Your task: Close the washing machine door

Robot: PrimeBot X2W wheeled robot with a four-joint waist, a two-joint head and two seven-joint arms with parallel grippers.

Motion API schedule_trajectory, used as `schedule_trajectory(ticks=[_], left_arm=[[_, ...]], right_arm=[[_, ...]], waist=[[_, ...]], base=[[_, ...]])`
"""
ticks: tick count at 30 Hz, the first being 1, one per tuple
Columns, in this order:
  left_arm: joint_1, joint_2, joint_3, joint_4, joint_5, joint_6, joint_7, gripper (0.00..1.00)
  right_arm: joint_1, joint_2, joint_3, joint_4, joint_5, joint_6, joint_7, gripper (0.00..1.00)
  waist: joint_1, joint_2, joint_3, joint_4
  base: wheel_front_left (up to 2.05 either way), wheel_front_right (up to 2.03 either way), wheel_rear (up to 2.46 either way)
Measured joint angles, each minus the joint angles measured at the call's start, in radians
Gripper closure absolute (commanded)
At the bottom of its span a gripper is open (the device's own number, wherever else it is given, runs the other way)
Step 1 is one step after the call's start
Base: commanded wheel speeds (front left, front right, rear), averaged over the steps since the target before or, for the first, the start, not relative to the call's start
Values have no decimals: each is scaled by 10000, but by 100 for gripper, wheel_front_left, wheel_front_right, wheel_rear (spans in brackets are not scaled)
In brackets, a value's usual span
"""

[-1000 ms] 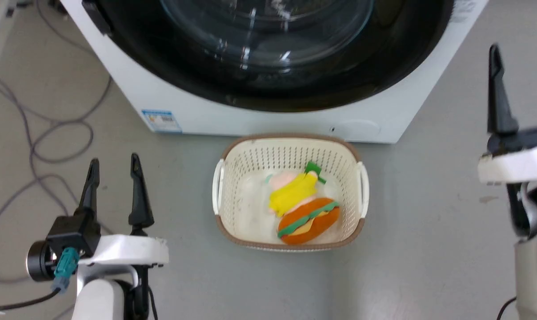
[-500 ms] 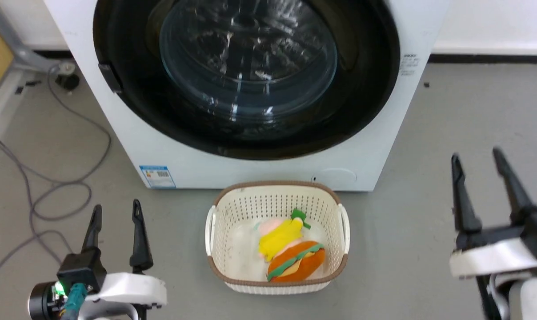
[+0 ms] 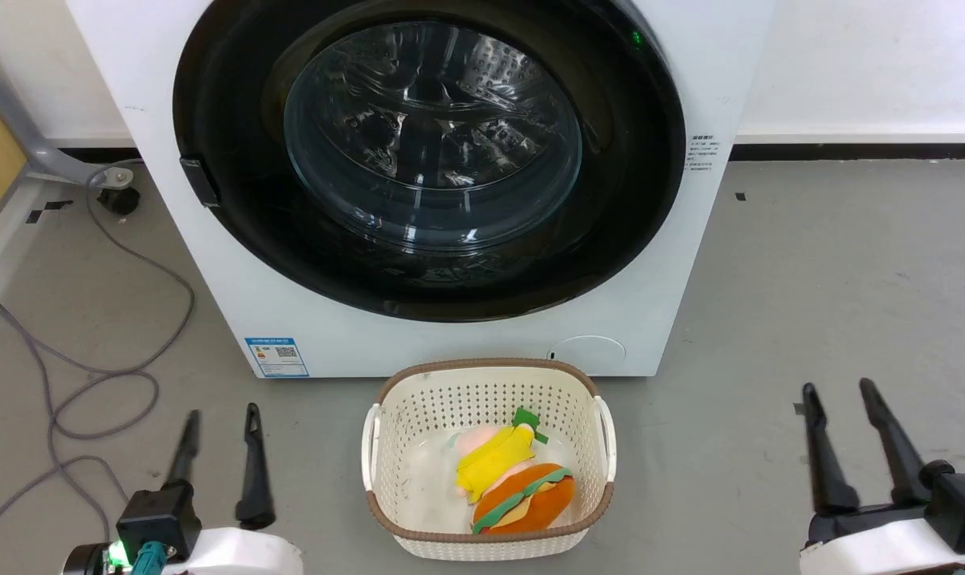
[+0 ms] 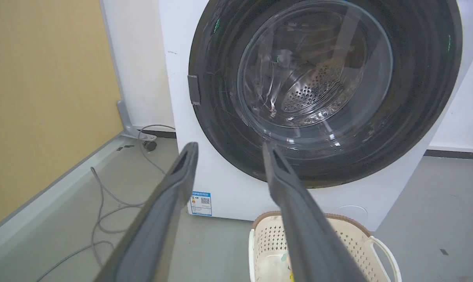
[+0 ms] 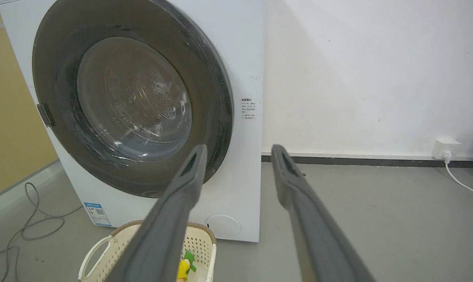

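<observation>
The left hand (image 3: 220, 413) at 7 o'clock and the right hand (image 3: 837, 387) at 5 o'clock are both released, fingers spread, touching nothing. At 12 o'clock, the large round black-rimmed glass door (image 3: 430, 152) sits flush against the big white front-loading washing machine (image 3: 235, 307), just behind a cream perforated plastic basket (image 3: 490, 382).

Cream perforated plastic basket with a brown rim (image 3: 482, 399) on smooth grey floor (image 3: 810, 279), soft toys inside.

Holds a yellow plush toy (image 3: 494, 459) lying against an orange, green-striped burger-shaped plush (image 3: 522, 499), both toward the right half. Off to the left, thin grey cable (image 3: 190, 299) looped loosely across the floor, near a small black caster (image 3: 119, 198) under a grey bracket. Behind, plain white wall (image 5: 358, 70) over a dark skirting strip (image 5: 358, 160), with a white socket and plugged-in white cord (image 5: 445, 148) low at the far right; flat mustard-yellow panel (image 4: 44, 98) along the left side.
</observation>
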Motion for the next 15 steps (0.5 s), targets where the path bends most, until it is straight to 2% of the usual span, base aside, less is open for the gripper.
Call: schedule_trajectory(ticks=[15], left_arm=[[-2, -4, -56, -71, -4, -10, 226, 100]], right_arm=[[-6, -2, 86, -17, -23, 0, 203, 100]], waist=[[1, 0, -11, 1]], base=[[0, 0, 0]])
